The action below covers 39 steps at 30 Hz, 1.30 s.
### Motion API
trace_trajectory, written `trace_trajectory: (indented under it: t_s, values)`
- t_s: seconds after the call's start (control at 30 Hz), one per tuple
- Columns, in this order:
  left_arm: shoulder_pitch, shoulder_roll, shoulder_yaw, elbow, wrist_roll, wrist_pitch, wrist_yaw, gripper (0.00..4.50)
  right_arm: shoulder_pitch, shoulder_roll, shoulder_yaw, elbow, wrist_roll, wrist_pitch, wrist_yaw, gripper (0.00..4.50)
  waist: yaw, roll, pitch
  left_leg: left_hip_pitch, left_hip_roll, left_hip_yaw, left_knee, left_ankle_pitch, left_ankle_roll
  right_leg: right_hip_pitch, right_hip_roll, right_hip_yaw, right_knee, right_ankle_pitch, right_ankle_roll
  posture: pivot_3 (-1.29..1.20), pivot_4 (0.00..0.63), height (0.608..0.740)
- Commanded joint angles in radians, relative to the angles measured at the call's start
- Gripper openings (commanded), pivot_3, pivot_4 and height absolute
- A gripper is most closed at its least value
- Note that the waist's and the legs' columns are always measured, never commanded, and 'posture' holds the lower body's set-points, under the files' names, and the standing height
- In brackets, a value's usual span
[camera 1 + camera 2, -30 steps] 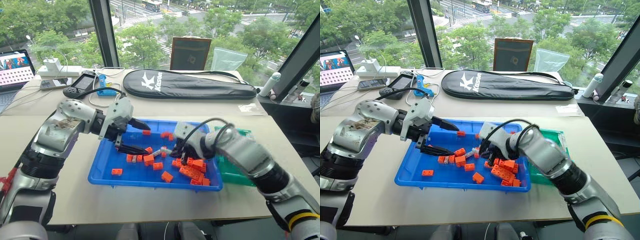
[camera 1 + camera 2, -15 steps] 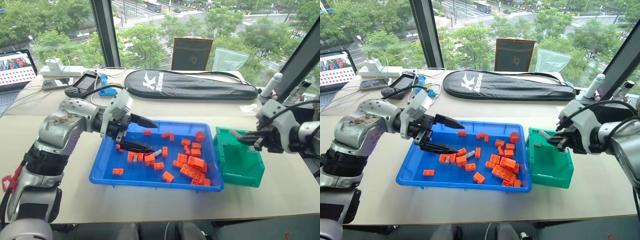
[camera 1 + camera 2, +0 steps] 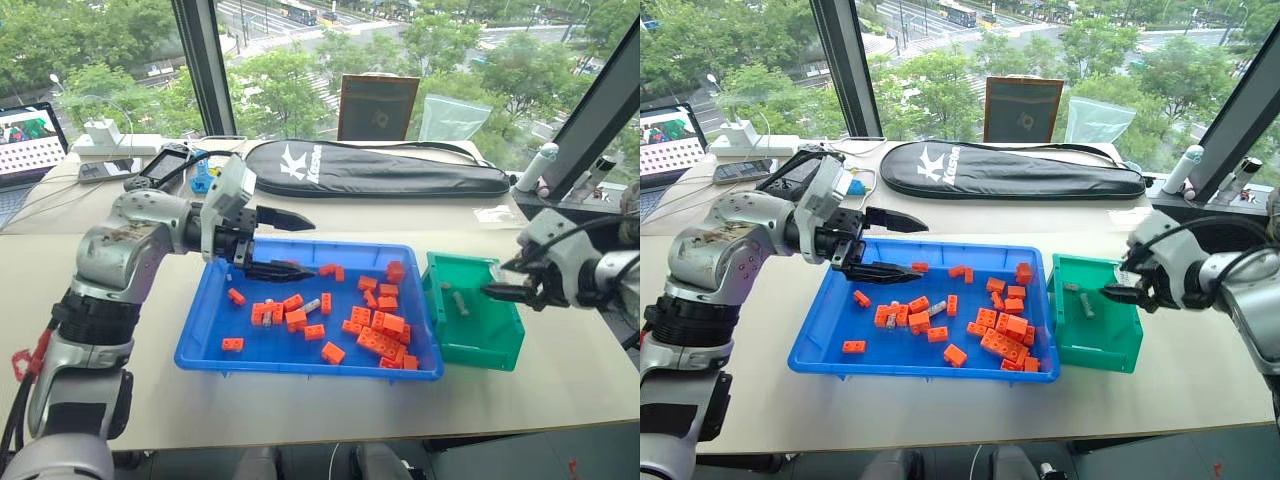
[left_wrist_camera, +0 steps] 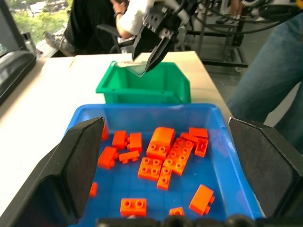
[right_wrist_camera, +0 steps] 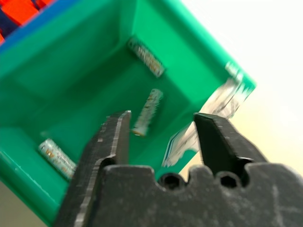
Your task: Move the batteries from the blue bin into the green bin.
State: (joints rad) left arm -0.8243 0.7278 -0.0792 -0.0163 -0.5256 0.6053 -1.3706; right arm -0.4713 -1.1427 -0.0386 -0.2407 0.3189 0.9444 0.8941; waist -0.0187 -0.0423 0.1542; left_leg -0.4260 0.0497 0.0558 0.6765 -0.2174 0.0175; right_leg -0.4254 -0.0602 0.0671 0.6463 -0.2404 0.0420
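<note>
Right hand (image 5: 158, 137) hangs released over the green bin (image 3: 1120, 345), three batteries (image 5: 147, 112) inside; two remain in the blue bin (image 3: 830, 335).

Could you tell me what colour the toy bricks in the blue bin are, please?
The bricks are bright orange, clearest in the left wrist view.
</note>
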Motion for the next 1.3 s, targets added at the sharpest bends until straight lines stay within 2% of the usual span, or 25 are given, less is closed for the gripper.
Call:
trace_trajectory:
  t_s: [0.03, 0.13, 0.2, 0.43, 0.6, 0.87, 1.17, 1.3]
  values:
    - [-0.002, 0.044, 0.030, -0.001, 0.022, -0.025, 0.005, 4.50, -0.119, 0.001, 0.029, -0.074, 0.030, 0.013, 0.035, 4.12, -0.001, 0.001, 0.000, 0.000, 0.000, 0.000, 0.000, 0.000, 0.000, 0.000, 0.000, 0.000, 0.000, 0.000, 0.000, 0.00, 0.150, 0.740]
    - [0.047, 0.125, 0.048, -0.017, 0.014, 0.000, -0.024, 4.50, -0.233, 0.172, 0.105, -0.123, 0.089, 0.008, 0.021, 4.12, -0.008, 0.001, 0.000, 0.001, 0.001, 0.000, -0.001, 0.000, 0.000, 0.000, 0.001, 0.000, 0.000, 0.000, 0.000, 0.00, 0.150, 0.740]
    - [0.093, 0.191, 0.049, -0.027, 0.028, -0.019, -0.059, 4.50, -0.245, 0.266, 0.185, -0.162, 0.108, 0.004, 0.036, 4.12, -0.021, 0.001, 0.000, 0.001, 0.001, -0.001, -0.002, 0.000, 0.000, 0.000, 0.002, 0.001, 0.000, 0.000, 0.000, 0.00, 0.150, 0.740]
    - [0.180, 0.352, 0.107, 0.007, 0.033, -0.048, -0.129, 4.50, -0.290, 0.485, 0.397, -0.162, 0.073, -0.036, 0.028, 4.12, 0.001, 0.002, 0.002, -0.007, 0.000, 0.000, 0.001, 0.000, 0.000, -0.006, 0.001, 0.000, 0.001, -0.001, 0.000, 0.00, 0.150, 0.740]
    - [0.292, 0.440, 0.167, -0.034, 0.017, -0.057, -0.168, 4.50, -0.325, 0.599, 0.505, -0.052, 0.004, -0.140, 0.035, 4.12, 0.008, 0.002, 0.002, -0.008, 0.001, 0.000, 0.000, 0.000, 0.000, -0.008, 0.001, 0.000, 0.002, -0.001, -0.001, 0.00, 0.150, 0.740]
    - [0.372, 0.447, 0.235, -0.077, 0.015, -0.060, -0.110, 4.50, -0.383, 0.702, 0.600, 0.117, -0.098, -0.261, 0.078, 4.12, 0.005, 0.002, 0.002, -0.008, 0.001, 0.000, 0.001, 0.000, 0.000, -0.010, 0.001, 0.000, 0.003, 0.000, -0.001, 0.00, 0.150, 0.740]
    - [0.379, 0.456, 0.245, -0.071, 0.034, -0.082, -0.072, 4.50, -0.361, 0.743, 0.638, 0.199, -0.166, -0.312, 0.113, 4.12, 0.004, 0.003, 0.002, -0.008, 0.001, 0.000, 0.000, 0.000, -0.001, -0.010, 0.001, 0.000, 0.004, 0.000, -0.001, 0.00, 0.150, 0.740]
    - [0.359, 0.456, 0.235, -0.065, 0.027, -0.074, -0.075, 4.50, -0.353, 0.746, 0.655, 0.208, -0.189, -0.328, 0.131, 3.12, 0.004, 0.003, 0.002, -0.009, 0.001, 0.000, 0.000, 0.000, -0.001, -0.010, 0.001, 0.000, 0.004, 0.000, -0.001, 0.00, 0.150, 0.740]
